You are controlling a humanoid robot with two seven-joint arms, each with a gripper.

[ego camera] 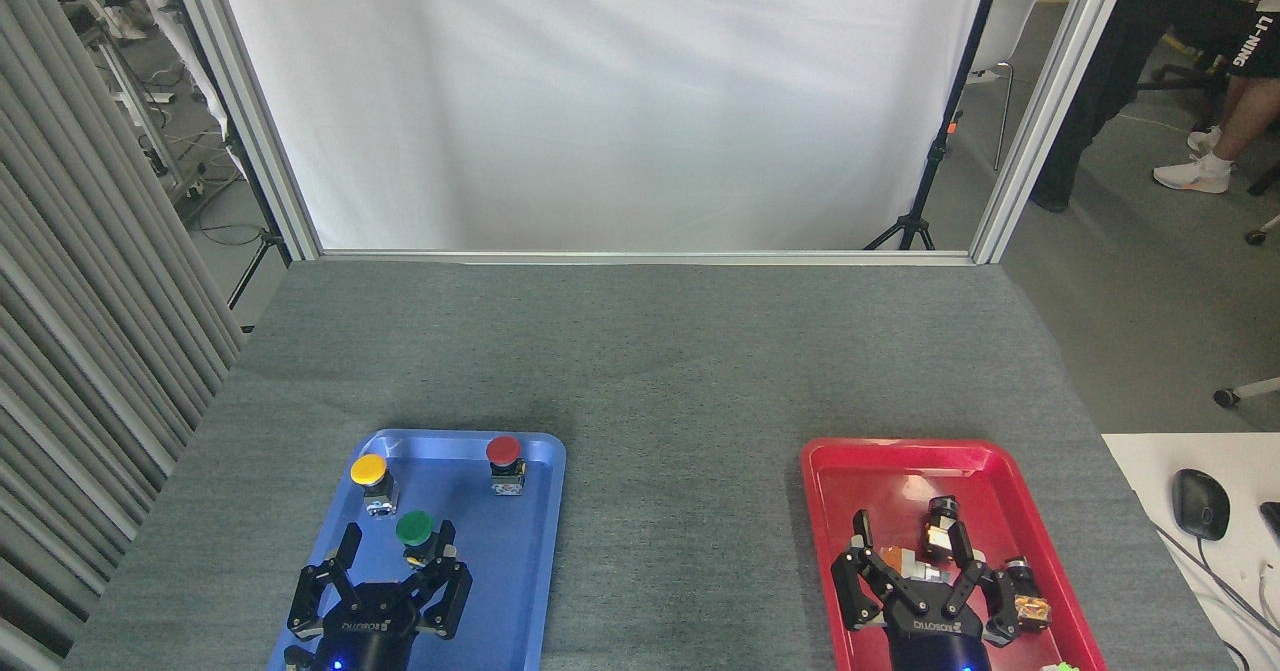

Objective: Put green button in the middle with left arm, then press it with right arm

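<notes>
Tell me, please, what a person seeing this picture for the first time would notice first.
Two bright trays on the grey cloth: a blue tray at near left and a red tray at near right. The blue one holds yellow, red and green buttons, with the open left claw above the green one. The open right claw hangs over the red tray's small parts.

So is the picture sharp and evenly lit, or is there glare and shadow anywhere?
Head view: even, soft light, focus sharp throughout. The blue tray and red tray show pale sheen on their rims. A faint darker patch lies on the grey cloth mid-table. The white backdrop is bright but keeps its folds. The green button and left gripper read clearly.
</notes>
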